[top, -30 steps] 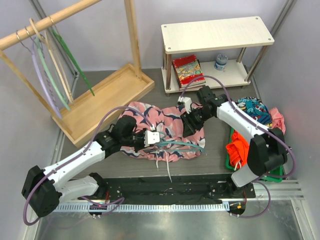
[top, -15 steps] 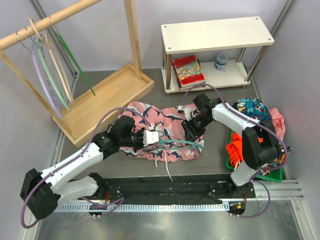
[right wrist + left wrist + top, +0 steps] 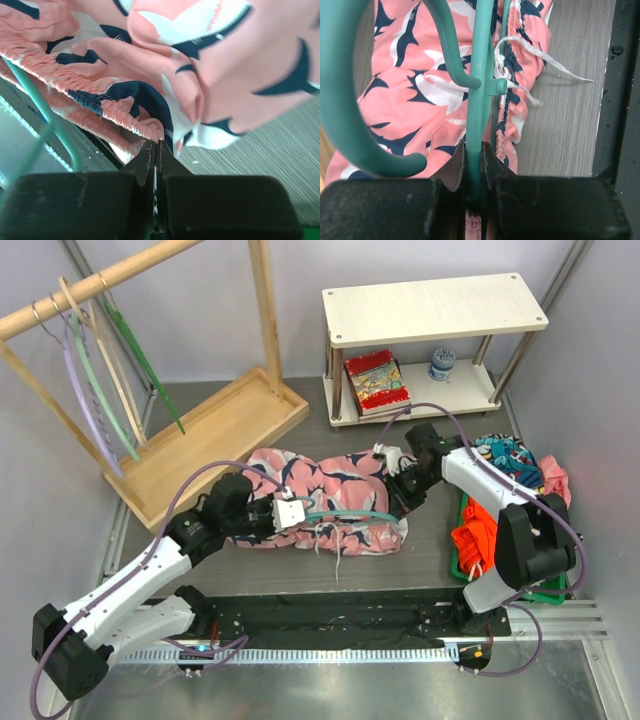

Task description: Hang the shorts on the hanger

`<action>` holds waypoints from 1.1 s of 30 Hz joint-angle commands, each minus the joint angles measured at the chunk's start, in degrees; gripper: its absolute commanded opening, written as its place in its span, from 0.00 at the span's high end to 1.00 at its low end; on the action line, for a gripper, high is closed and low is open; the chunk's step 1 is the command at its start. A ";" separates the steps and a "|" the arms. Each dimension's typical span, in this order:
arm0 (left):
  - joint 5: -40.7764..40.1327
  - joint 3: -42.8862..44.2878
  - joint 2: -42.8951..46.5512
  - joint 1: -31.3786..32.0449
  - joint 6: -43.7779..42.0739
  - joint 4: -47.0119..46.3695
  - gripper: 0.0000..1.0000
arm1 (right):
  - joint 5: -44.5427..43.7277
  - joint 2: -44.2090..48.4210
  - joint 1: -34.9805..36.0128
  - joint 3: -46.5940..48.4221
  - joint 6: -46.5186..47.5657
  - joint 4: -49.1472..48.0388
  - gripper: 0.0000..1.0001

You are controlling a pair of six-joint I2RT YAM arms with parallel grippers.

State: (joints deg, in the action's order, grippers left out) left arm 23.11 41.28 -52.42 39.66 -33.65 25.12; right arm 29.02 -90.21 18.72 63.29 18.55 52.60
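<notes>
At the shorts' right edge, right tool pinches them; left tool clamps hanger.

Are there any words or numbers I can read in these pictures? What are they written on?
No text can be read in any view.
Red patterned packet on the lower shelf: print too small to read.
Small blue-and-white container beside it: label too blurred to read.
Shorts: only bird-like shapes, no letters.

My left arm and right arm are white links with black joints, a purple cable looping along each; left gripper and right gripper look black and blocky.
</notes>
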 commanded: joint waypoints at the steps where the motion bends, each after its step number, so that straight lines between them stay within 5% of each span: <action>1: -1.76 -0.41 2.06 -3.44 -1.77 4.93 1.00 | -6.16 4.34 -4.65 -0.80 3.07 1.72 0.99; 33: -9.40 2.14 -5.93 -7.05 0.51 6.07 1.00 | -6.96 12.87 -7.38 -3.87 10.46 4.09 0.99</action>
State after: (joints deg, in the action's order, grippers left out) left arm 20.21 42.19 -57.39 34.09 -32.93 27.57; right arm 28.25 -78.83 12.95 59.33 26.44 55.94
